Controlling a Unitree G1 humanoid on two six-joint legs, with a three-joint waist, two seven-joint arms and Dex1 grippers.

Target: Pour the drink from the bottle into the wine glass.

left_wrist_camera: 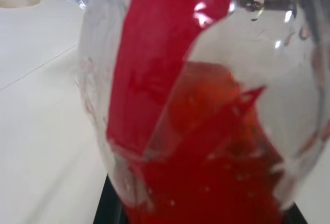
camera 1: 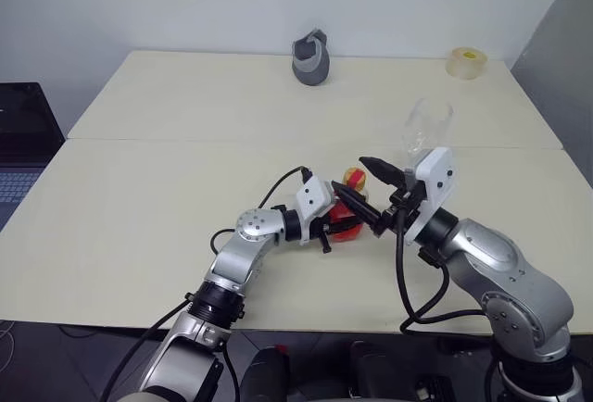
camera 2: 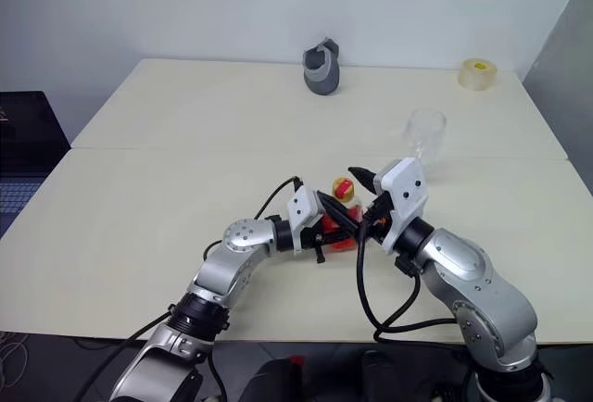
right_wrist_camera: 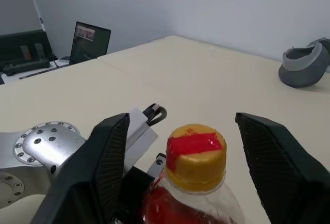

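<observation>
Left hand [camera 2: 326, 221]: clamped on bottle [camera 1: 349, 220], near desk's [camera 1: 139, 217] front edge.
Right hand [right_wrist_camera: 185, 162]: fingers parted, straddling cap [right_wrist_camera: 196, 156], gripping nothing.

Clear bottle [right_wrist_camera: 193, 182], red drink [left_wrist_camera: 206, 146], yellow cap [right_wrist_camera: 196, 154]; grey cup [camera 1: 312, 59]; cream table [camera 1: 139, 207]

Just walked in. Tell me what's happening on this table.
The left gripper is shut on the bottle of red drink, holding it upright near the front of the table. The right gripper has its fingers open on either side of the yellow cap, which is still on. The wine glass stands empty behind them. Nothing has been poured yet. A grey cup-like object and a tape roll sit at the far edge.
</observation>
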